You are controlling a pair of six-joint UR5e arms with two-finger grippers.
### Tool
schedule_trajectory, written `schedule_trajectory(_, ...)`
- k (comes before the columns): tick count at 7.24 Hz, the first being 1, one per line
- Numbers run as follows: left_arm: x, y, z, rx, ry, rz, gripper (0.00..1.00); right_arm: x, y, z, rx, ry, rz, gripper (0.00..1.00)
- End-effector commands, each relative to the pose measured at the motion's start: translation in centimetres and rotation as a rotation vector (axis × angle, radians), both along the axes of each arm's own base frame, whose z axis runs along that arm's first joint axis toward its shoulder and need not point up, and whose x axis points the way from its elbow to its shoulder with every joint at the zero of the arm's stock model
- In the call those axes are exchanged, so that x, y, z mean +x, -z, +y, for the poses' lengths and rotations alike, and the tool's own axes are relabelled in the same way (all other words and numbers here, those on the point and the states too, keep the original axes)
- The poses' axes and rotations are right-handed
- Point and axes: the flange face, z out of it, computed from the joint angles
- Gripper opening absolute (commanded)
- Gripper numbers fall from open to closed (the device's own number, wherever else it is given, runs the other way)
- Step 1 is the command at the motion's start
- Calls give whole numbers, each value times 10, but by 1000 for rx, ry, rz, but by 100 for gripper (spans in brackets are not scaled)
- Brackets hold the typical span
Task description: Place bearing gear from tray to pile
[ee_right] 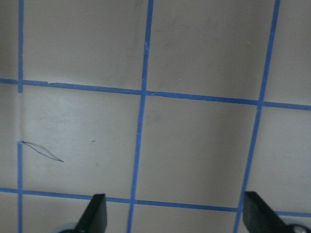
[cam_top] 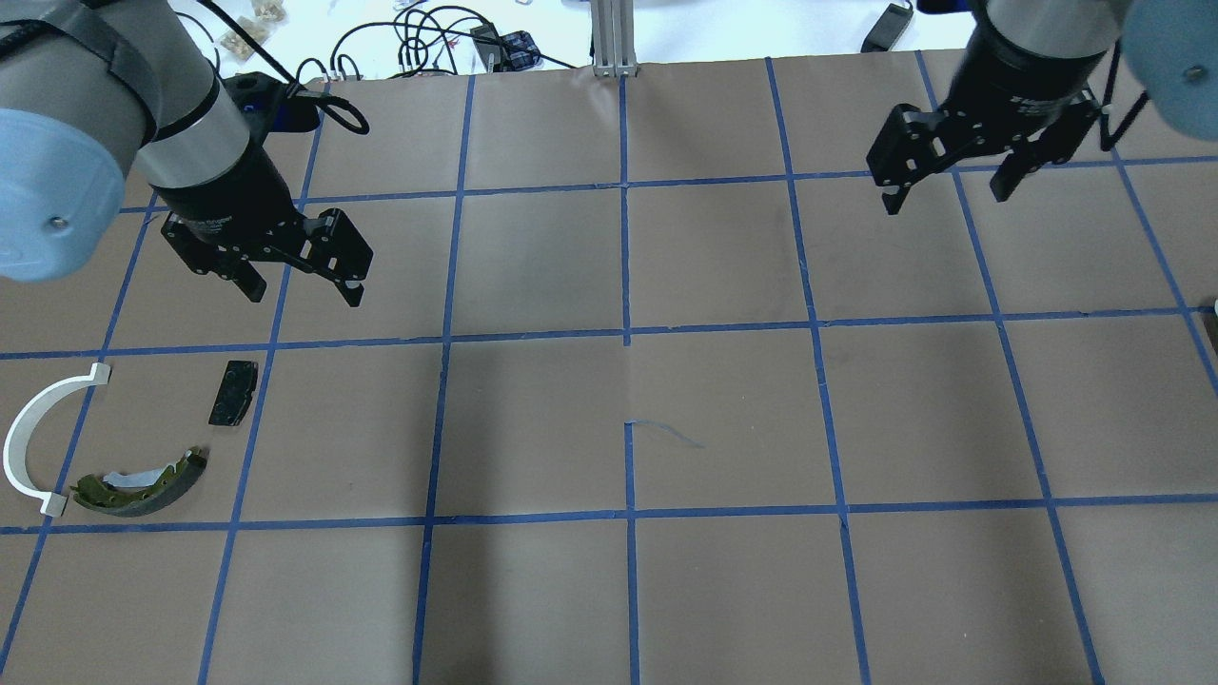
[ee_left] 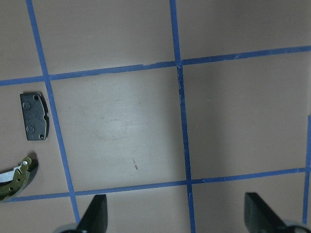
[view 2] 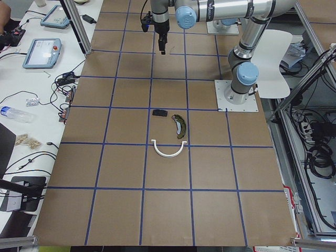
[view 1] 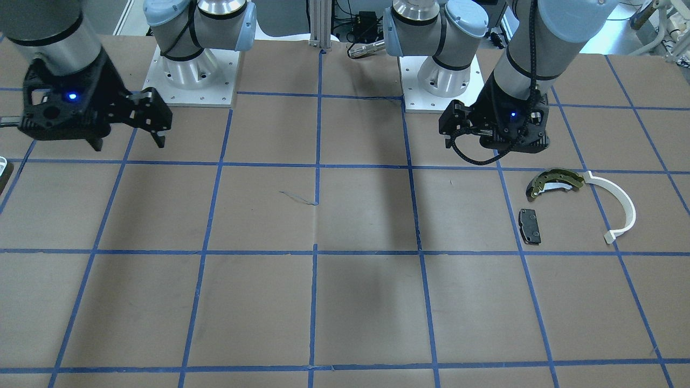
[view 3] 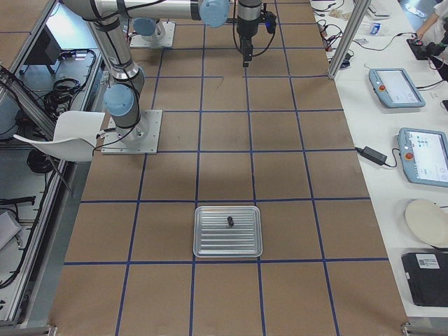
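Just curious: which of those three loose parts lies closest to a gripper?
The small black rectangular pad, nearest the left gripper; the curved olive brake shoe and white curved strip lie farther.

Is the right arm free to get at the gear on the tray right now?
Probably yes: the right gripper hangs open and empty, and the gear sits alone on the tray with nothing over or beside it.

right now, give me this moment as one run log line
left end effector: open, empty, near pile | right end effector: open, empty | bearing gear: on tray | pick: not yet begun
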Motion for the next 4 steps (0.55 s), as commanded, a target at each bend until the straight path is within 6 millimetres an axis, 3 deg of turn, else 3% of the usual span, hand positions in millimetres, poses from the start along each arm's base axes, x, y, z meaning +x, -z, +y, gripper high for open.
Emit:
schedule_trajectory(1,0,0,0,-6,-1,0,100,-148,27,0,45,-161,-30,100)
schedule_trajectory(3,1,3,1,5,-1,-3,100,-276,79,1,68,-331,-80,100)
schedule_trajectory(4,1,2,0,-1,-1,-3,100,-312,94,-2,50,-503,-48,100)
